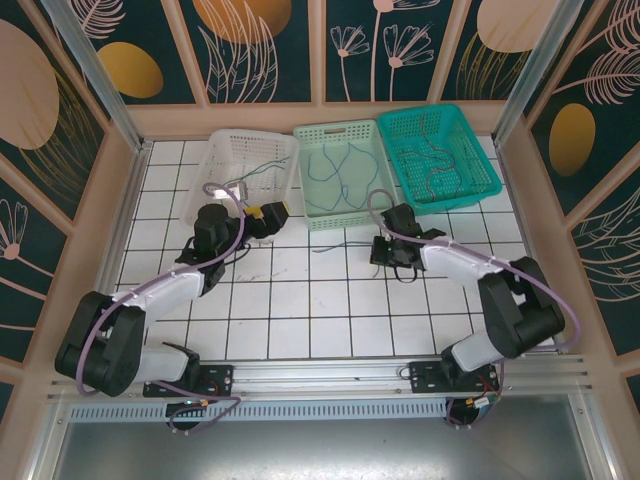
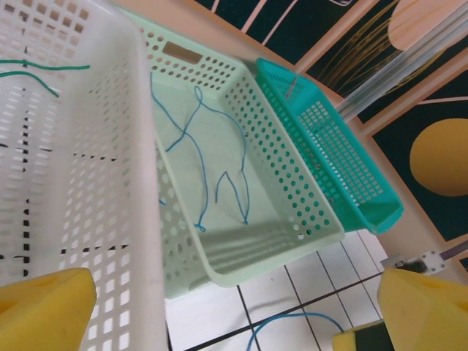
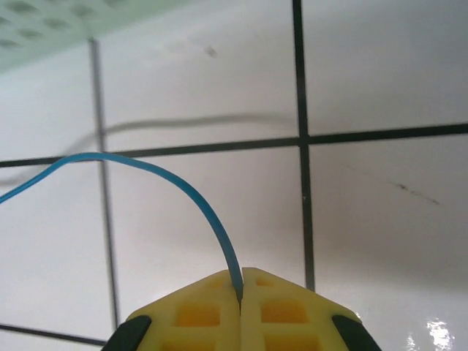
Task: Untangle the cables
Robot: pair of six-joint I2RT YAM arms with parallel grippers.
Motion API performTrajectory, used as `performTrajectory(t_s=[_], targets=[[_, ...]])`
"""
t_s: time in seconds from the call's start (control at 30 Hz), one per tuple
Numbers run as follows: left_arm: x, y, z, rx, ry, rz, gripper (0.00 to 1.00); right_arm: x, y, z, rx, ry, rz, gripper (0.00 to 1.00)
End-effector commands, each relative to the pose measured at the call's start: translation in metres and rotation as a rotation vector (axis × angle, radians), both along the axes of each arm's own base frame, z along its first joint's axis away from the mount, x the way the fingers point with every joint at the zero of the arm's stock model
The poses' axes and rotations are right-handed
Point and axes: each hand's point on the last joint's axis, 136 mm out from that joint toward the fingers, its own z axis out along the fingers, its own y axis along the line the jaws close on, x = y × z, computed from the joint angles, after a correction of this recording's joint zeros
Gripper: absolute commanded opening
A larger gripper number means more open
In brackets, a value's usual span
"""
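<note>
Black-and-white jointed arms [image 1: 170, 290], lilac cables [image 1: 238, 215] looping alongside, yellow fingers [image 3: 205, 314]

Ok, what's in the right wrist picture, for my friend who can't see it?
The yellow right gripper is shut on a thin blue cable that curves up and off to the left over the white tiled table. A pale green basket's edge peeks in at top left.
</note>
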Motion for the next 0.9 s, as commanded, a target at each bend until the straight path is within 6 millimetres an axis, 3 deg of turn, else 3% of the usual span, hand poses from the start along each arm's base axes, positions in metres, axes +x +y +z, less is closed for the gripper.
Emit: performTrajectory(t_s=[0.0, 0.17, 0.4, 0.67, 0.87], targets=[[-0.006, -0.002, 0.014, 0.005, -0.060, -0.008, 0.99, 0.004, 0.017, 0.036, 0.098, -0.118, 0.078, 0.00], [-0.019, -0.008, 0.030, -0.008, -0.140, -0.037, 0.99, 0.007, 0.023, 0.071, 0.259, -0.201, 0.073, 0.00], [-0.037, -0.021, 0.049, -0.012, -0.231, -0.102, 0.98, 0.016, 0.026, 0.090, 0.395, -0.231, 0.051, 0.00], [-0.066, -0.071, 0.062, -0.064, -0.326, -0.264, 0.99, 0.027, 0.039, 0.120, 0.568, -0.285, 0.050, 0.00], [-0.079, -0.103, 0.069, -0.022, -0.395, -0.350, 0.99, 0.030, 0.045, 0.127, 0.635, -0.260, 0.084, 0.00]])
